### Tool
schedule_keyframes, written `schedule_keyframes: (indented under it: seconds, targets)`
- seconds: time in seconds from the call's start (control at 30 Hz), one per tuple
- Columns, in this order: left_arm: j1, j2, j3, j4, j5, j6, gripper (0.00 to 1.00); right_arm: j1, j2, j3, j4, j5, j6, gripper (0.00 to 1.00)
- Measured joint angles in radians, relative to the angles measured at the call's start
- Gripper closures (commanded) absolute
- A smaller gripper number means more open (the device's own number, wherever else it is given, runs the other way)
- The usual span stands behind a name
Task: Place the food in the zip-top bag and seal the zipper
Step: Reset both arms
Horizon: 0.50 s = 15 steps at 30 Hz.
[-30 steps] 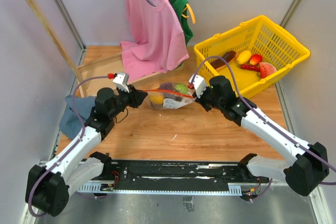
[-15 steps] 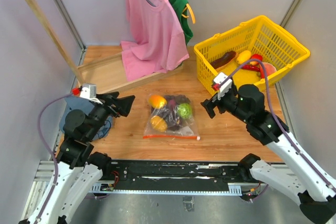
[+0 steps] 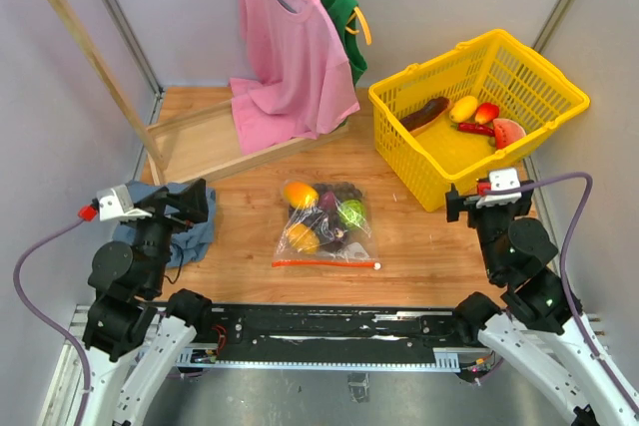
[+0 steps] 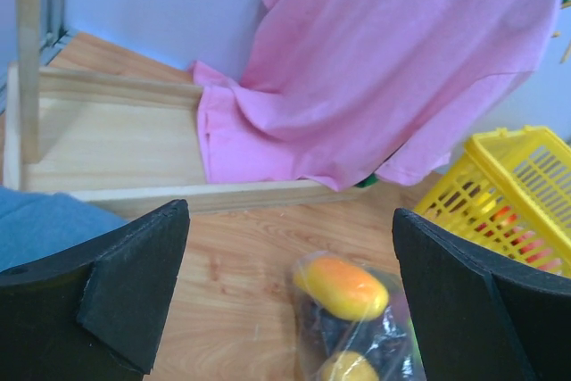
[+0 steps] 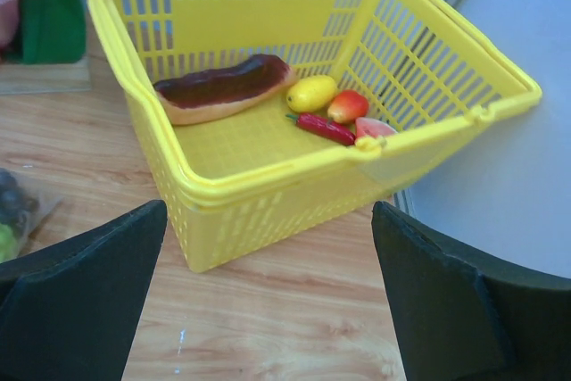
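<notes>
1. The zip-top bag (image 3: pixel 324 221) lies flat mid-table with the food (image 3: pixel 300 194) inside. Its zipper (image 3: pixel 324 263) runs along the near edge, wood showing all round.
2. The left gripper (image 3: pixel 195 203) and right gripper (image 3: pixel 455 205) are spread wide, empty, well apart from the bag.
3. The right wrist view and the top view look into the yellow basket (image 5: pixel 294 202), which holds loose toy fruit (image 5: pixel 312 93).

**A:** What crowds the zip-top bag (image 3: pixel 324 221), seen from above?

**B:** The yellow basket (image 3: pixel 403 152) at its two o'clock, near but not touching. At eleven are the wooden rack base (image 3: pixel 215 147) and the hanging pink shirt (image 3: pixel 290 57). A blue cloth (image 3: pixel 190 236) lies at nine, just beside the left gripper (image 3: pixel 198 202).

**A:** And where is there open wood?

**B:** There is bare table (image 3: pixel 419 236) at three, a narrower gap at nine before the cloth, and a strip at six between the zipper (image 3: pixel 324 263) and the black rail (image 3: pixel 329 324). The right gripper (image 3: pixel 454 204), at three, sits off the basket's near corner. Both grippers' jaws are spread wide.
</notes>
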Motion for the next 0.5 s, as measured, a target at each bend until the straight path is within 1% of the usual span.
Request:
schedule_keyframes:
  seconds: [0.1, 0.23, 0.5]
  targets:
    - [0.0, -0.085, -0.092, 0.007, -0.027, 0.014, 0.01, 0.0, -0.072, -0.061, 0.018, 0.04, -0.003, 0.02]
    - [0.0, -0.154, -0.175, 0.014, -0.045, 0.044, 0.01, 0.0, -0.115, -0.079, 0.037, 0.069, -0.008, 0.02]
    - [0.0, -0.148, -0.18, 0.053, -0.053, 0.067, 0.01, 0.0, -0.116, -0.079, 0.045, 0.069, -0.008, 0.02]
